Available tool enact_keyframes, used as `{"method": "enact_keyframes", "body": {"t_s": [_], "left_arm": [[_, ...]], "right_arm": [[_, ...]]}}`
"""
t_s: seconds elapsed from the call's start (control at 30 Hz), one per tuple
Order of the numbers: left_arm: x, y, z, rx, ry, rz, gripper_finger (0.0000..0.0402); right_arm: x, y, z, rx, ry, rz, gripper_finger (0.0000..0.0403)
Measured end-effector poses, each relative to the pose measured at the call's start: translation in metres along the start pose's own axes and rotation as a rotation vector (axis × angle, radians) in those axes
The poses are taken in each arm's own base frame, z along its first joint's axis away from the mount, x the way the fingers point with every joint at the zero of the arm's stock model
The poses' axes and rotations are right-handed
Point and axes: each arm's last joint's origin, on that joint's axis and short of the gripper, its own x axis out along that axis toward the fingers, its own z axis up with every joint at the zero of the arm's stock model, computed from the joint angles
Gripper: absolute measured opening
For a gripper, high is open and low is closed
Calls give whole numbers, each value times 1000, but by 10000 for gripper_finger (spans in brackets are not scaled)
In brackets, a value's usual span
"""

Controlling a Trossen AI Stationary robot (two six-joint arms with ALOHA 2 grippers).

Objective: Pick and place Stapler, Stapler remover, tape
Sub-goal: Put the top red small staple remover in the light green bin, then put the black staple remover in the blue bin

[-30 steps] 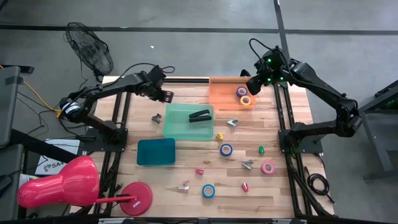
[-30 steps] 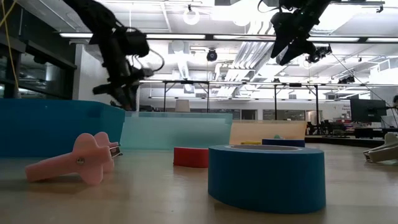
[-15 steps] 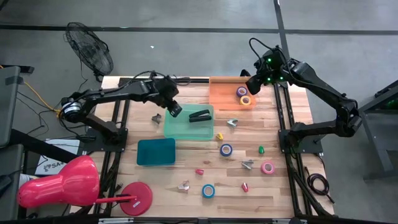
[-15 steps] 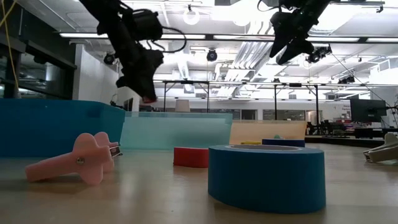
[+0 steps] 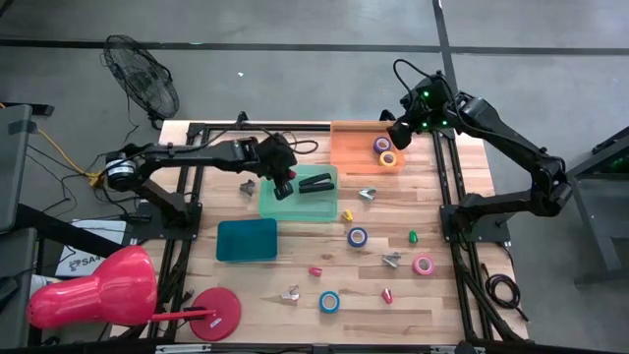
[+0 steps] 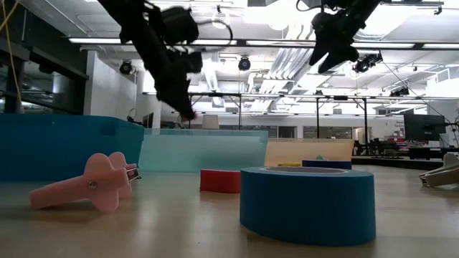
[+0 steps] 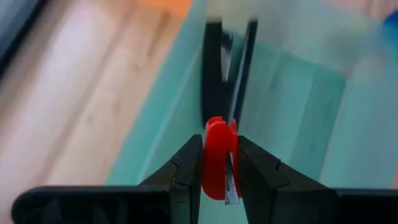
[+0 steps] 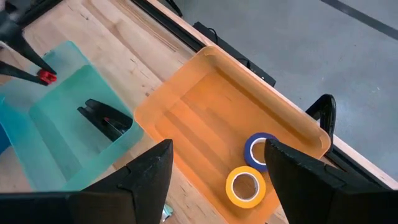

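My left gripper point(image 7: 217, 171) is shut on a red staple remover point(image 7: 216, 155) above the left part of the pale green tray point(image 5: 285, 204). A black stapler point(image 5: 316, 183) lies inside that tray; it also shows in the right wrist view as the stapler point(image 8: 106, 118). My right gripper point(image 8: 214, 177) hangs open above the orange tray point(image 8: 205, 118), which holds a blue tape roll point(image 8: 260, 149) and a yellow tape roll point(image 8: 244, 185). More tape rolls lie on the table: blue point(image 5: 358, 236), blue point(image 5: 329, 302) and pink point(image 5: 424, 265). My left gripper pinches the red staple remover's rounded plastic body point(image 7: 215, 146) between its two fingers point(image 7: 186, 171). The fingers slant down from the table's left side. The remover is lifted clear, over the green tray, with a bit of its metal point(image 7: 231, 186) showing beside one finger.
A dark teal tray point(image 5: 247, 240) lies near the table's left edge. Grey staple removers point(image 5: 247, 186) point(image 5: 367, 195) point(image 5: 391, 260) and small red, green and yellow pieces are scattered on the wood. A pink remover point(image 6: 93, 186) and a big blue tape roll point(image 6: 308, 204) sit near the low camera.
My left gripper has swung from near the green tray's back left corner toward the right and nearer, to over the green tray, rolling its wrist on the way. It has stayed shut on the red staple remover, which is carried clear of the table.
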Motion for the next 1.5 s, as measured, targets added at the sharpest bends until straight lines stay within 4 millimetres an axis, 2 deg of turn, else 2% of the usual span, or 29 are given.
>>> {"method": "enact_keyframes", "body": {"t_s": [0.27,0.43,0.73,1.27,1.37,1.5], "left_arm": [[31,1,-9,6,104,22,72],[48,1,-15,70,160,17,72],[64,2,-21,82,202,13,73],[65,2,-22,94,211,16,155],[59,3,-21,80,207,49,165],[41,4,-16,70,170,110,167]], "right_arm": [[0,0,0,-12,1,4,245],[0,0,0,-12,1,4,245],[0,0,0,-12,1,4,245],[0,0,0,-5,2,4,245],[0,0,0,-2,3,4,245],[0,0,-1,-1,14,4,245]]}}
